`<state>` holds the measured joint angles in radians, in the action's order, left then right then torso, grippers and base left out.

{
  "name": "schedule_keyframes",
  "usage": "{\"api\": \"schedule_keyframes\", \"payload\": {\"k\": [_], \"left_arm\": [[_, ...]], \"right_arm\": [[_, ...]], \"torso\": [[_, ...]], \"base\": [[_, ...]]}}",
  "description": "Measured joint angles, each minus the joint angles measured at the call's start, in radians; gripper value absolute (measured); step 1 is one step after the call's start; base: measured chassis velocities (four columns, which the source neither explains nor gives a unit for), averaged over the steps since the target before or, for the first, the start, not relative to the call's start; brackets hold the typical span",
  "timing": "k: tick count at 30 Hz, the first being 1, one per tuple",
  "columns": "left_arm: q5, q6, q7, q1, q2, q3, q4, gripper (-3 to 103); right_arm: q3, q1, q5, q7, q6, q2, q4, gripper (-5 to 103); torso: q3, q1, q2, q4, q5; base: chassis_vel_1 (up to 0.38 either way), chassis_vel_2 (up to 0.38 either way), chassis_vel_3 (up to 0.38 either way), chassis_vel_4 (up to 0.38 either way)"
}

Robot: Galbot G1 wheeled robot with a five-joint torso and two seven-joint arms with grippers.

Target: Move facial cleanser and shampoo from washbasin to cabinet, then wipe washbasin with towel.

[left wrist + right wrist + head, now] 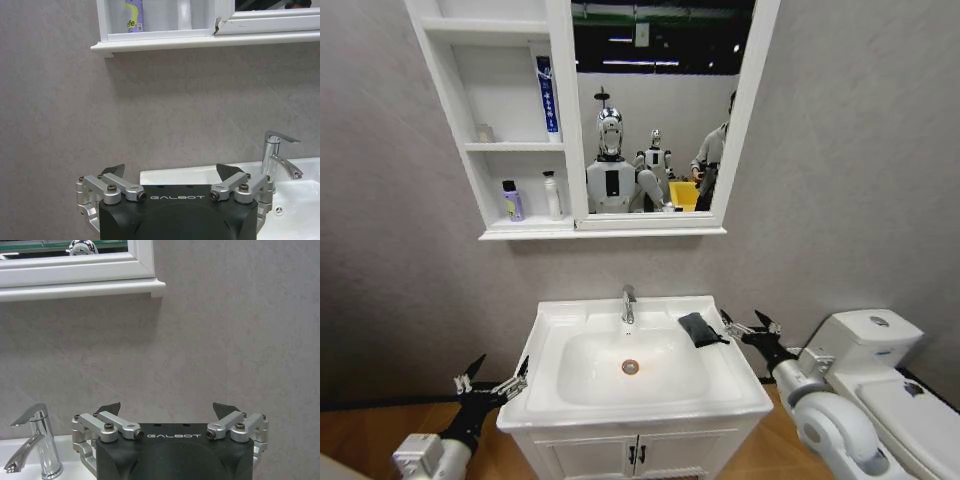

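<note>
The white washbasin [548,388] has a chrome tap [629,303] and an orange-ringed drain [630,367]. The dark towel [697,328] lies crumpled on its back right rim. My right gripper [750,325] hangs open just right of the towel, not touching it. My left gripper [492,383] is open beside the basin's front left corner. In the cabinet [448,100], a purple bottle [511,200] and a white bottle [552,195] stand in the lowest compartment, and a blue tube [548,95] stands in the middle one. I cannot tell which is the facial cleanser or the shampoo.
The cabinet's mirror [655,110] reflects the robot and the room behind. A white toilet [880,370] stands close to the right arm. Below the basin is a white vanity [635,455] with black handles. A grey wall backs everything.
</note>
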<state>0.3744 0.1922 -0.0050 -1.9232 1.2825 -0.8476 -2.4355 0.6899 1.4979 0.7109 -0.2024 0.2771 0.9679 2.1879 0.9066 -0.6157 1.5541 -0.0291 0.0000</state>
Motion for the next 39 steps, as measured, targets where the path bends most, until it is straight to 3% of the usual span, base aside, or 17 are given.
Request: {"api": "schedule_keyframes", "payload": {"k": [7, 18, 28, 39], "left_arm": [[0.000, 0.000, 0.000, 0.000, 0.000, 0.000, 0.000, 100], [0.000, 0.000, 0.000, 0.000, 0.000, 0.000, 0.000, 100], [0.000, 0.000, 0.000, 0.000, 0.000, 0.000, 0.000, 100], [0.000, 0.000, 0.000, 0.000, 0.000, 0.000, 0.000, 100]], "right_arm": [[-0.009, -0.066, 0.018, 0.023, -0.001, -0.013, -0.150, 100], [-0.222, -0.346, 0.102, 0.004, 0.055, -0.053, -0.329, 100], [-0.372, -0.485, 0.087, -0.011, 0.117, -0.030, -0.521, 100], [-0.457, -0.574, 0.064, 0.007, 0.113, 0.009, -0.688, 100]], "torso": [[0.000, 0.000, 0.000, -0.0001, 0.0003], [0.000, 0.000, 0.000, 0.0004, -0.0002], [0.000, 0.000, 0.000, -0.0001, -0.0001], [0.000, 0.000, 0.000, 0.0002, 0.0000]], "base": [[0.000, 0.000, 0.000, 0.000], [0.000, 0.000, 0.000, 0.000], [0.000, 0.000, 0.000, 0.000], [0.000, 0.000, 0.000, 0.000]]}}
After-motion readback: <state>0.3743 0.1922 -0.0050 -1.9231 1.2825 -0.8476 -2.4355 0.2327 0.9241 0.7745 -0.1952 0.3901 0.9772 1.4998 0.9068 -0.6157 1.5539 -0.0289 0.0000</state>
